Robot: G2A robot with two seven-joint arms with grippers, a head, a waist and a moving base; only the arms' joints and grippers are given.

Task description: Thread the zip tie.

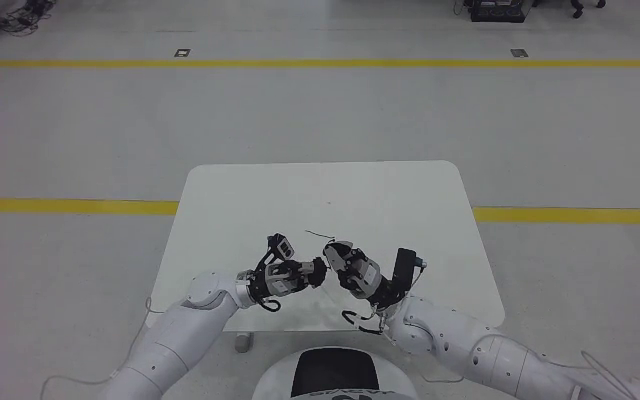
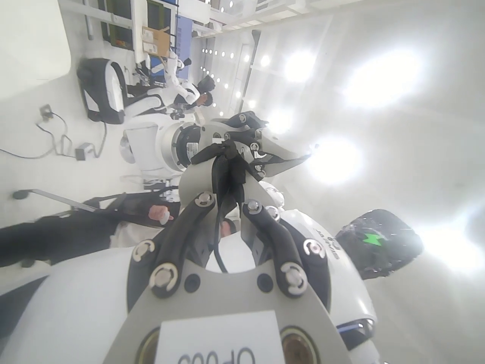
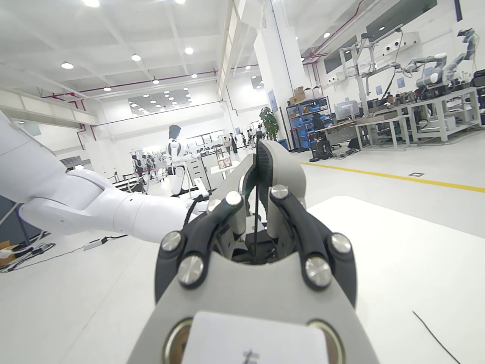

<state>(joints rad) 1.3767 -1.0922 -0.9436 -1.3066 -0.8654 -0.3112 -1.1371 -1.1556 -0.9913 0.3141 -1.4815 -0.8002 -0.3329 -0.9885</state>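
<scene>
Zip tie: the thin black zip tie (image 3: 257, 198) is held in the air over the near half of the desk (image 1: 400, 190), with a free length arcing toward the desk's middle.
Right tool: the right tool (image 3: 260, 153) is clamped fully closed on the strap, which runs straight between its jaws.
Left tool: the left tool (image 2: 227, 164) sits nose to nose with it over the same near half of the desk. Its jaws look drawn together on a dark strand, most likely the same tie. The head slot is too small to make out.
Step, as judged: lining the tip up with the head.
Risk of a miss: the strap looks limp and springy, so a slight wrist tilt may send the tip past the slot.
Risk of a slip: the narrow, smooth strap may twist or slide if the tools push together, then fall to the desk.
Risk of a knock: the tools are crowded, so closing in further may bump the fingers and jolt the tie.
Spare strand: another black strand (image 3: 435, 337) lies flat on the desk and could be mistaken for the working tie after a drop.
</scene>
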